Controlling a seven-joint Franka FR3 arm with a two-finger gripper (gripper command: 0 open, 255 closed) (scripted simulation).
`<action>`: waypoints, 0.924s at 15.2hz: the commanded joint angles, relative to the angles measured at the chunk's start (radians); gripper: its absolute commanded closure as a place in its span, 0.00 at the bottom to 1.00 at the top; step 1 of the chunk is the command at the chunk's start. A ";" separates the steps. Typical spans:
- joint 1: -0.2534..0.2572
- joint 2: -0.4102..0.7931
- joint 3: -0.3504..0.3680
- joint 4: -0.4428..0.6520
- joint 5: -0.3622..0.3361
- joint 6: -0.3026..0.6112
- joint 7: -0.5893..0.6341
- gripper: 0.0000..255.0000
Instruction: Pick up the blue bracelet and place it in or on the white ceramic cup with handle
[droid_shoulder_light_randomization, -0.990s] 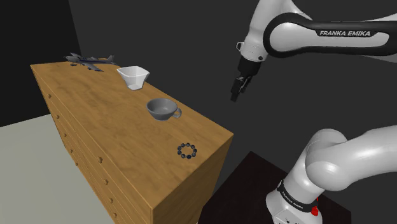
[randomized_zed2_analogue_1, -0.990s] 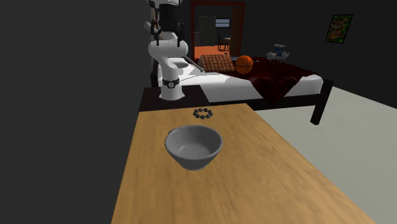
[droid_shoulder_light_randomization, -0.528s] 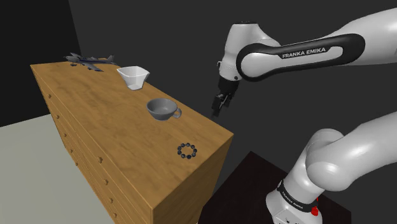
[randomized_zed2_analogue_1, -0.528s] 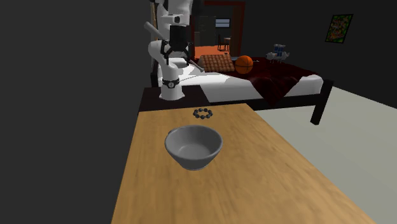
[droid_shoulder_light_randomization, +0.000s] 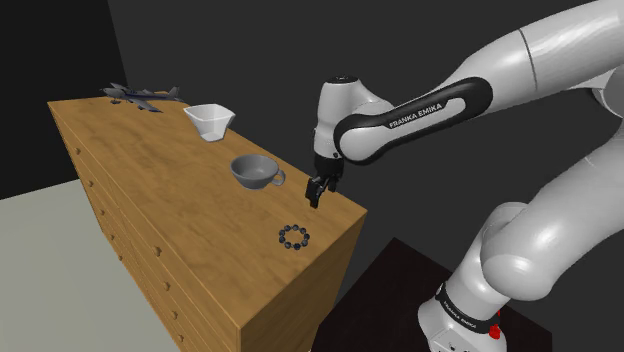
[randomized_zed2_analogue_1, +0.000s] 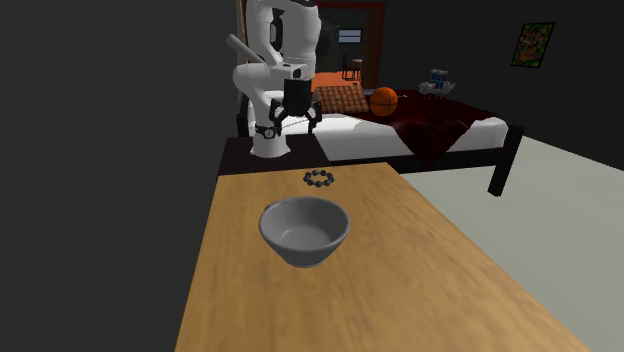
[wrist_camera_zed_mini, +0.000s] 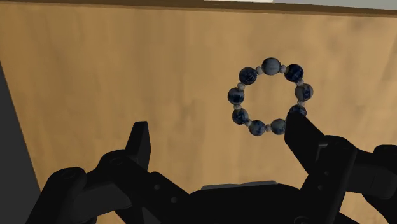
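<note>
A bracelet of dark blue beads lies flat near the corner of the wooden dresser top that is closest to the arm. In the second exterior view the bracelet sits by the far edge, beyond a grey cup. That grey cup with a handle stands mid-dresser, and a white cup stands farther back. My gripper hangs open above the dresser edge, between the grey cup and the bracelet. In the wrist view the bracelet lies just ahead of one fingertip, outside the open gripper.
A small toy plane rests at the dresser's far end. Beyond the dresser stand my base and a bed with an orange ball. The dresser edge drops off right behind the bracelet.
The arm has swung down and toward the dresser; the gripper has gone from high beside the dresser to just above its edge near the bracelet. Nothing on the dresser moved.
</note>
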 joint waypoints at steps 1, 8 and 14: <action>0.000 0.077 0.013 0.014 -0.012 0.050 0.031 0.00; 0.010 0.321 0.039 0.088 -0.076 0.178 0.143 0.00; 0.009 0.387 0.030 0.070 -0.110 0.259 0.166 0.00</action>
